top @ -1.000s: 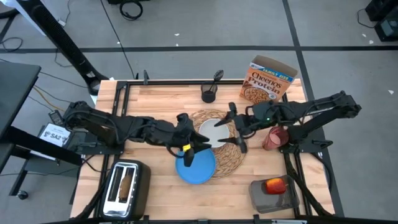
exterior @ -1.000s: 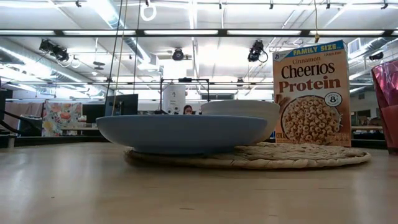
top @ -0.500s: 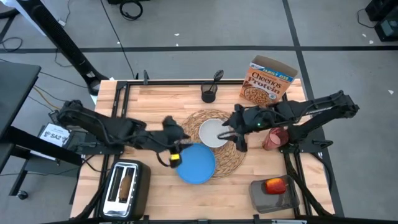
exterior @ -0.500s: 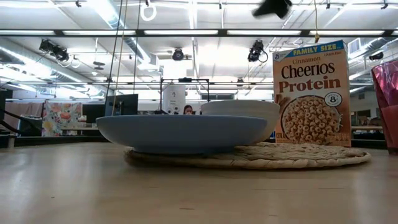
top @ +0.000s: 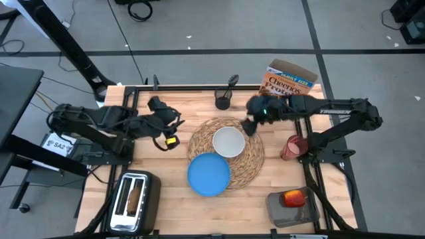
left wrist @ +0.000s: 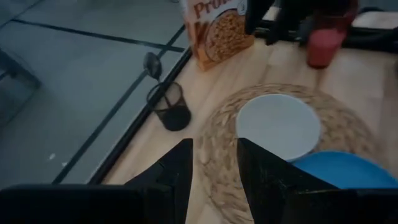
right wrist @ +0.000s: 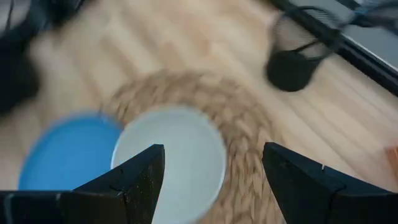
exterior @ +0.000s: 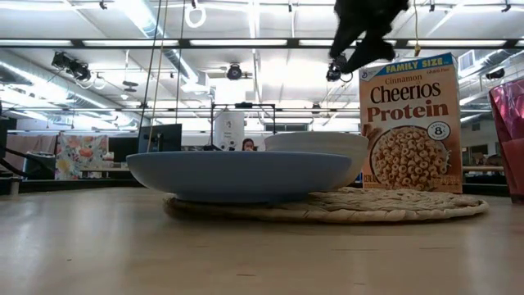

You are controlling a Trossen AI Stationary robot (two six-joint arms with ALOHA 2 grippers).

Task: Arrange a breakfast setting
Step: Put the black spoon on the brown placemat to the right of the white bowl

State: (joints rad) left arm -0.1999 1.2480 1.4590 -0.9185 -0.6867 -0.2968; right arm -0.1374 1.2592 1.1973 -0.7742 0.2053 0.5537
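The round woven placemat (top: 249, 159) lies mid-table. The white bowl (top: 228, 142) stands on it. The blue plate (top: 208, 174) rests with most of it on the mat's near-left part and its near edge over the wood. The spoon (top: 232, 81) stands in a black holder cup (top: 223, 101). The Cheerios box (top: 287, 83) is upright at the far right, and the red cup (top: 292, 147) is right of the mat. My left gripper (top: 174, 126) hangs open left of the mat. My right gripper (top: 250, 125) hangs open above the mat's far right rim, near the box.
A silver toaster (top: 133, 199) with a toast slice in one slot stands at the near left corner. The apple (top: 293, 197) lies on a grey tray (top: 292, 211) at the near right. Bare wood shows left of the mat and along the far edge.
My left gripper has drawn back from above the blue plate toward the table's left and far side, turning as it went. My right gripper has left the space over the bowl, swung toward the far edge near the Cheerios box, and rolled. Plate and bowl have stayed put.
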